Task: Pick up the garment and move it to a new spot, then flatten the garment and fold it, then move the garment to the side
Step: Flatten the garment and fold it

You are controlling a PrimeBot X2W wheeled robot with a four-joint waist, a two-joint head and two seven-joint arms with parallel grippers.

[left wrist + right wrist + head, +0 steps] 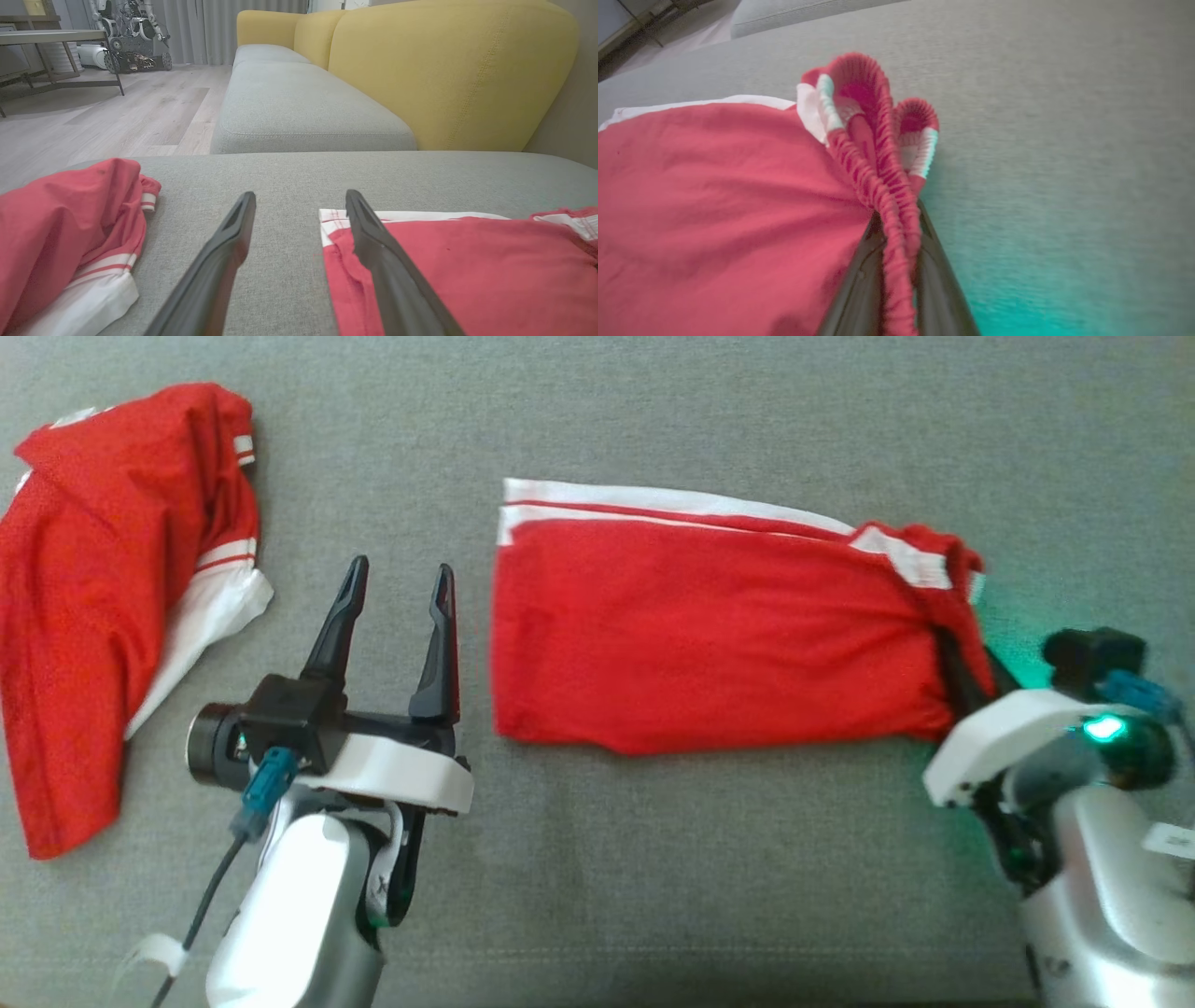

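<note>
Red shorts (709, 635): flat, mid-seat; bare grey sofa seat (653, 859) on the near and far sides.
Red jersey (93, 616): crumpled, far left, apart.
Left end effector (401, 581): wide, empty, just beside the shorts' left edge.
Right end effector (896, 224): clamped on the shorts' elastic waistband.
Yellow backrest (444, 70) and wooden floor (117, 116) beyond.

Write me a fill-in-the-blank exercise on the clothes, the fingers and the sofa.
1. The right fingers are shut on the elastic ____ of the red shorts.
2. The left fingers stand ____, holding nothing.
3. The red shirt lies on the robot's ____ side of the shorts.
4. The sofa back is coloured ____.

Missing words: waistband; open; left; yellow.
</note>
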